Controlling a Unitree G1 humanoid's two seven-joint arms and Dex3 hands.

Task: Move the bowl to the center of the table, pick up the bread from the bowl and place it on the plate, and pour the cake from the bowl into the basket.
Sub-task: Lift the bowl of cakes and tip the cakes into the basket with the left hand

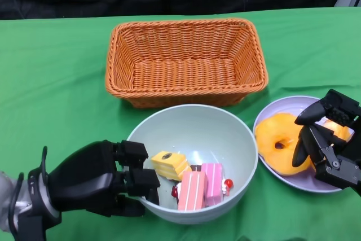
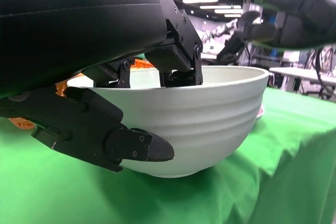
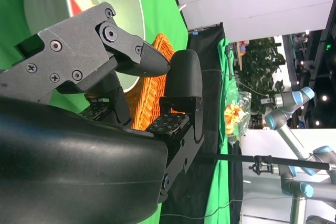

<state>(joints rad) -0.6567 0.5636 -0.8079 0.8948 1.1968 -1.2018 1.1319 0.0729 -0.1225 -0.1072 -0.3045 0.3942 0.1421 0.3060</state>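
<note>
Bowl (image 1: pixel 194 139) in pale green sits near the front edge of the green desk (image 1: pixel 51 77), just in front of the wicker basket (image 1: pixel 186 60). In the head view we see the left robot hand (image 1: pixel 121 178) clamped on the bowl's rim, fingers hooked inside and the rest outside. Three cake pieces (image 1: pixel 189 182) lie inside, yellow and pink. The bread (image 1: pixel 282 142), a ring-shaped bun, already lies on the lilac plate (image 1: pixel 293 182) toward the front right corner. The right robot hand (image 1: pixel 330 139) hangs over it, fingers nearly closed; we judge it holds nothing.

From the right wrist, the right robot hand's fingers (image 3: pixel 136 59) are nearly closed with nothing between them, the bowl's wall and the basket beyond.

From the left wrist, the left robot hand (image 2: pixel 131 103) pinches the bowl wall (image 2: pixel 210 124), fingers over the lip, thumb pressed under the ribbed outside.

We judge the bowl stiff, light and smooth, so a rim pinch could slip as it tips; a deep hold on the lip serves best. The cakes look soft and light, and should slide out easily, so a slow tilt over the basket seems wise.
</note>
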